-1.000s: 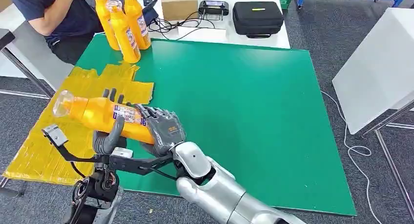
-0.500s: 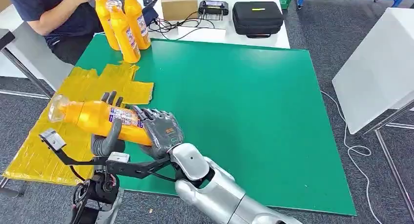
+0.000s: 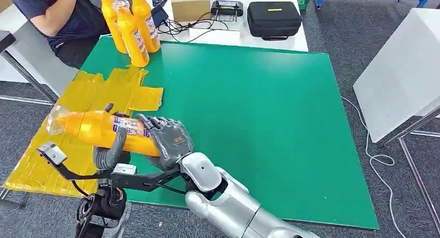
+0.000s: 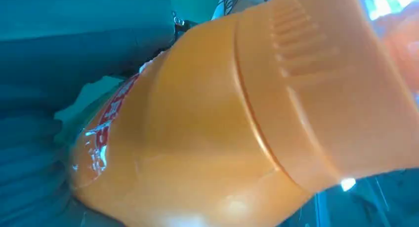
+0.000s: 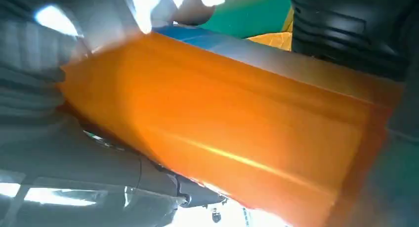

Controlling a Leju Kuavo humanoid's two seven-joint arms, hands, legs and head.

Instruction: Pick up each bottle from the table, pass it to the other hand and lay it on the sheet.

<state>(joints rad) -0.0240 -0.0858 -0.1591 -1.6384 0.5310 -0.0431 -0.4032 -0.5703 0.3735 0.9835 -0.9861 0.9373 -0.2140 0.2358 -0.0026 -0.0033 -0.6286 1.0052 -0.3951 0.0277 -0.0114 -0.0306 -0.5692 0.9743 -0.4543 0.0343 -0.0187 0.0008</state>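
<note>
Grey fingers of the left hand are curled up around the middle of the orange plastic bottle with a clear cap and a printed label, while the dark fingers of the right hand are wrapped over its base end; both hands are clamped on it at once. In the left wrist view the bottle's shoulder is pressed close against the palm. The bottle is held lying nearly level, cap pointing outward past the left edge of the green table mat, above the crinkled yellow sheet spread along that edge.

Compared with a second ago, the bottle has barely moved. The hand-over is judged to be at its midpoint: the left grasp appears to be formed, but the right one is not yet released. Release by the right hand is what the step needs next, then the laying down.

Three more orange bottles are left standing at the mat's far left corner, beside a seated person.
</note>
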